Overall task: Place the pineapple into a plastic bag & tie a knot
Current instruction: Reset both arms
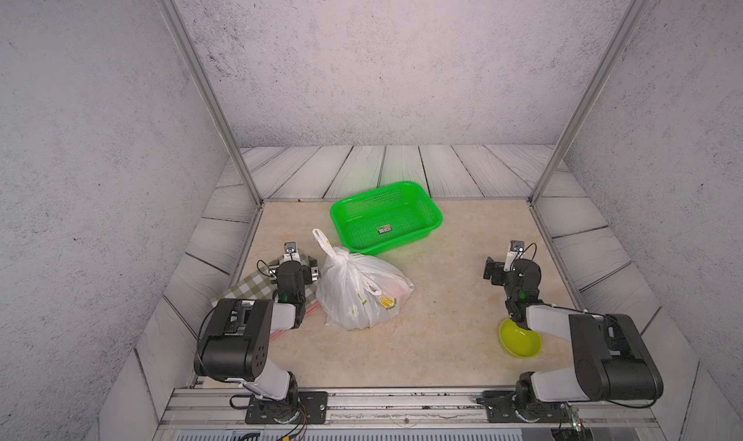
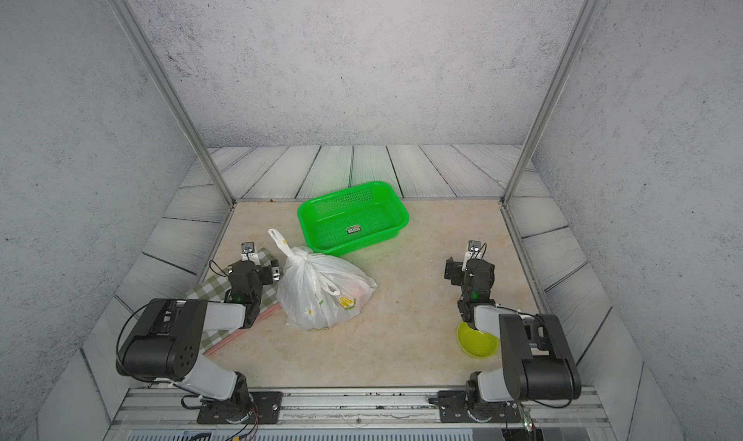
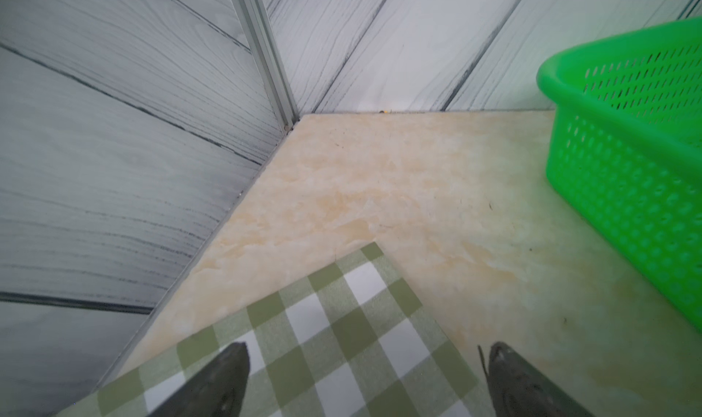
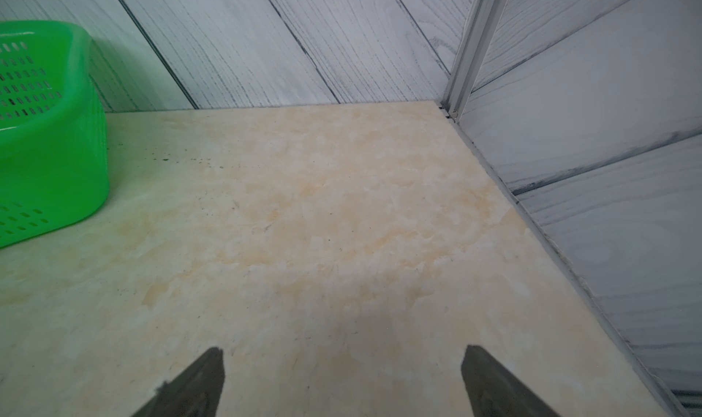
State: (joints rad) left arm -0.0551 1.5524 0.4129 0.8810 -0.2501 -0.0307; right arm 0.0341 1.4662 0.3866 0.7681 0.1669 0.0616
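The plastic bag (image 1: 362, 290) (image 2: 321, 290) sat bulging on the beige worktop (image 1: 442, 298), left of centre in both top views, just below the green basket (image 1: 402, 240). Its neck was bunched into a knot (image 1: 347, 254) at its upper left, with one loop handle sticking up toward the basket and another drooping across its front. What filled it could not be made out through the plastic beyond a faint reddish patch. The left hand (image 3: 366, 358) hung just left of the bag over a green checked cloth (image 3: 342, 339), fingers spread wide and holding nothing. The right hand (image 4: 343, 356), well apart at the right of the frame, was likewise spread over bare worktop, with a yellow-green bowl (image 1: 518, 340) below it under the arm.
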